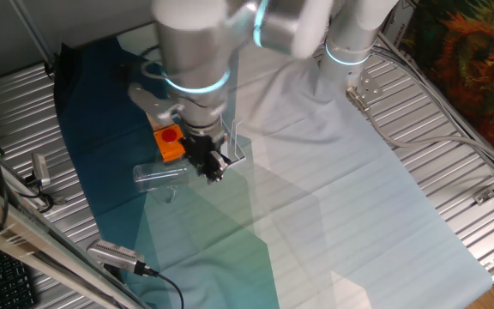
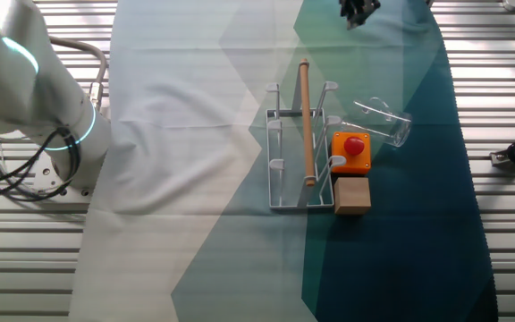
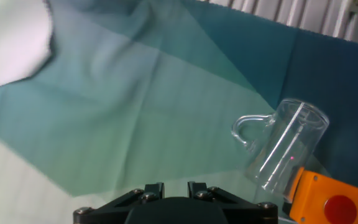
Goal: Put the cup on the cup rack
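The cup (image 3: 283, 145), lying on its side on the bench beside the orange box (image 3: 325, 198), is judged rigid, slippery and fragile, best taken by handle or rim, while the end effector (image 1: 213, 169) hangs empty, slightly open.

Even, fairly bright light in both fixed views; I see soft shadows only. Hand view is bluish and soft; the cup (image 3: 283, 144) shows faint glints, white cloth (image 3: 11, 37) at top-left washed out, fingers blurred.
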`<move>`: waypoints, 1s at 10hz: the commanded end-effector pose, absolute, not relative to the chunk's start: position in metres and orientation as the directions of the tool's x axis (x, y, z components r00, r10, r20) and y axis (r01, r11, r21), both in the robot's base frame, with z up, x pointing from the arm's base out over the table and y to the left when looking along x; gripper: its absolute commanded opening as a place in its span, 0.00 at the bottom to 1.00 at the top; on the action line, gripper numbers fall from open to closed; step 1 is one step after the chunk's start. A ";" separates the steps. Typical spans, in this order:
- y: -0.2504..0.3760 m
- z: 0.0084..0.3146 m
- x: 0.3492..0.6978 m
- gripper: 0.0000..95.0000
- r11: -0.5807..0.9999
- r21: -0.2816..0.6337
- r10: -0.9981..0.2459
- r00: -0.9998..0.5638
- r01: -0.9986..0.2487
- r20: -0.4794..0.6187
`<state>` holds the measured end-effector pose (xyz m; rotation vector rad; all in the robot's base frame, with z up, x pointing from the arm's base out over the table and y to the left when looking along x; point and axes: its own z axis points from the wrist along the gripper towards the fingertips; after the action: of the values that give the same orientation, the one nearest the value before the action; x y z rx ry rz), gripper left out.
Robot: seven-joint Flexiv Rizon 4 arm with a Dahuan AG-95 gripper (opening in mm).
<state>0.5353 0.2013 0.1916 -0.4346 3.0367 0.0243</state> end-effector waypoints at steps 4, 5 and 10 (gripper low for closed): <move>0.205 0.195 0.535 0.20 0.970 -0.006 -0.243 -0.968 -0.243 -0.059; 0.205 0.195 0.535 0.20 0.969 -0.006 -0.246 -0.968 -0.246 -0.058; 0.206 0.195 0.535 0.20 0.971 0.000 -0.239 -0.969 -0.239 -0.064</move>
<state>0.5343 0.2042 0.1949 -0.3690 3.0536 0.0144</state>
